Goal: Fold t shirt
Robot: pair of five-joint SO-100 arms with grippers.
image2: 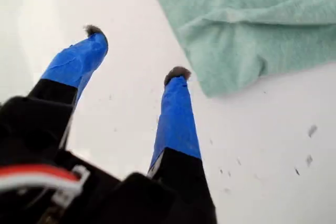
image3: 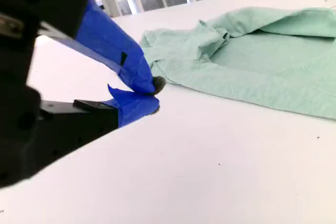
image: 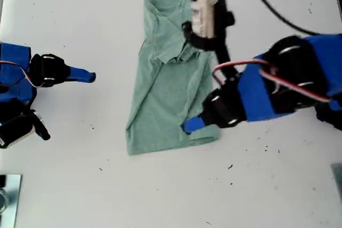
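Tee (image: 168, 86) lies mid-table, folded into long strip, collar toward exterior view's top. Thin, limp knit; will sag and drag, so I judge pinching hem corner (image2: 218, 85) best. My first gripper (image2: 137, 53) hangs just off that corner, jaws wide, empty. My second gripper (image3: 152, 94) sits well apart at exterior view's left, jaws closed, empty. White table (image: 267, 185) bare on all sides.

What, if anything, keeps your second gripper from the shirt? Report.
Probably nothing: only bare table lies between my second gripper and the shirt. Its jaws are shut, so they'd need opening first.
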